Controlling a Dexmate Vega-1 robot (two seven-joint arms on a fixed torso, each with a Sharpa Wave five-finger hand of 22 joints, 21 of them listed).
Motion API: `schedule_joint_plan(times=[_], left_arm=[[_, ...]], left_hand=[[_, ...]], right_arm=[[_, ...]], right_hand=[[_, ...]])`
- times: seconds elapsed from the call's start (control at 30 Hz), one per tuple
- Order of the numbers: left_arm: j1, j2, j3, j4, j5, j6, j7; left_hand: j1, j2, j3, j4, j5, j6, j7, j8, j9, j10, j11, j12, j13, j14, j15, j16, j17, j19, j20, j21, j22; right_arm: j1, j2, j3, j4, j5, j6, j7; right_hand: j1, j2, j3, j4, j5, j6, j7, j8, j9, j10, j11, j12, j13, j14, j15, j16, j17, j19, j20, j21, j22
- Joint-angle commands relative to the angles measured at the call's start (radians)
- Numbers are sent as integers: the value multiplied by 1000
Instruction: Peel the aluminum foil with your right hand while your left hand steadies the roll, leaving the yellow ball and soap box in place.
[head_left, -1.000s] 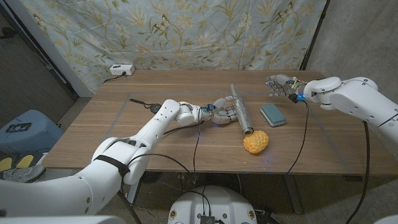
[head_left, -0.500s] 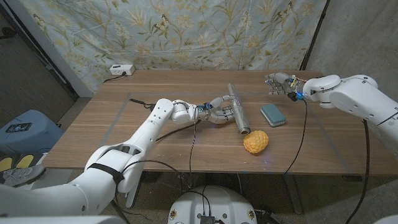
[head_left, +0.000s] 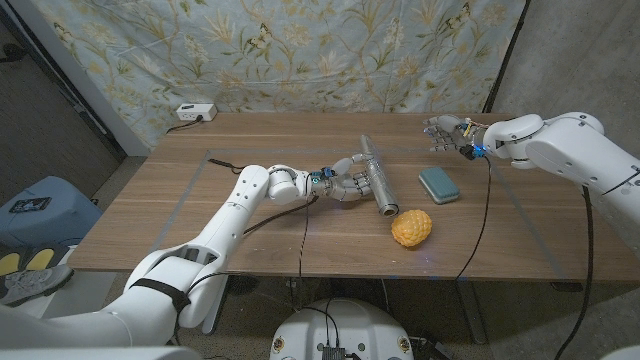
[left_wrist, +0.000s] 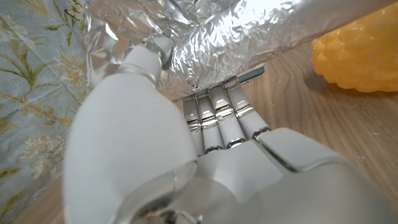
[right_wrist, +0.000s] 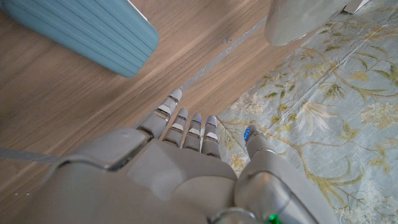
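Note:
The aluminum foil roll (head_left: 377, 175) is held above the table's middle, running from far to near. My left hand (head_left: 349, 184) grips it from the left side around its middle. In the left wrist view its fingers (left_wrist: 219, 112) reach under the crinkled foil roll (left_wrist: 249, 31) and the thumb presses against it. The yellow ball (head_left: 412, 227) sits just past the roll's near end, also seen as the yellow ball (left_wrist: 360, 53). A teal soap box (head_left: 439, 184) lies right of the roll. My right hand (head_left: 449, 134) hovers beyond the soap box (right_wrist: 81, 31), fingers spread, holding nothing.
A white power strip (head_left: 191, 112) sits at the back left edge. A black cable (head_left: 226, 163) lies on the table by my left arm, and another cable (head_left: 487, 205) hangs from my right wrist. A floral curtain (head_left: 300, 50) hangs behind the table.
The foil roll has shifted slightly left with my left hand on it, and my left elbow has swung left. My right hand has stayed almost still.

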Motion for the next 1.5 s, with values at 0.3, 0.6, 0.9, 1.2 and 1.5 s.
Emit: schedule_joint_plan(times=[0.3, 0.6, 0.9, 1.2, 1.5], left_arm=[[30, 20, 27, 12, -100, -35, -23], [12, 12, 49, 59, -82, -42, -91], [4, -5, 50, 90, -75, -39, -113], [-2, -27, 45, 115, -68, -40, -125], [-8, -41, 41, 136, -57, -41, -137]], left_hand=[[-51, 63, 24, 22, 5, 147, -86, 78, 29, 145, -145, -17, 2, 133, -124, -8, 7, -7, 1, 3, 4], [-68, 67, 19, 29, -1, 126, -83, 64, 21, 131, -133, -33, -3, 123, -112, -14, 10, -15, 6, 1, 4], [-87, 67, 14, 35, -10, 111, -80, 52, 15, 118, -128, -44, -2, 113, -95, -19, 12, -24, 10, -2, 4], [-99, 71, 16, 36, -16, 103, -79, 43, 10, 111, -125, -53, -4, 108, -88, -26, 10, -27, 12, -4, 4], [-115, 74, 19, 37, -22, 84, -67, 28, 5, 89, -119, -71, -8, 91, -77, -39, 7, -38, 17, -8, 4]], right_arm=[[71, 13, -54, -8, -18, -86, 31], [89, 3, -59, -24, -16, -133, 38], [92, -9, -60, -24, -19, -140, 54], [105, -13, -70, -13, -24, -146, 76], [117, -20, -82, 0, -34, -144, 103]], right_hand=[[14, 17, 3, -5, 3, 6, 5, 4, 4, 3, 2, 4, 2, 9, 1, 5, 0, 12, -16, 5, 3], [15, 17, 3, -5, 3, 7, 5, 4, 4, 3, 2, 3, 2, 9, 1, 4, 0, 13, -16, 4, 3], [18, 17, 3, -8, 3, 7, 6, 4, 5, 3, 4, 3, 2, 10, 1, 4, -1, 13, -12, 4, 3], [19, 17, 3, -8, 2, 8, 7, 4, 5, 4, 3, 3, 2, 11, 2, 4, -1, 13, -10, 4, 3], [19, 17, 2, -8, 2, 8, 5, 4, 5, 2, 3, 2, 2, 10, 4, 4, 0, 12, -3, 2, 3]])
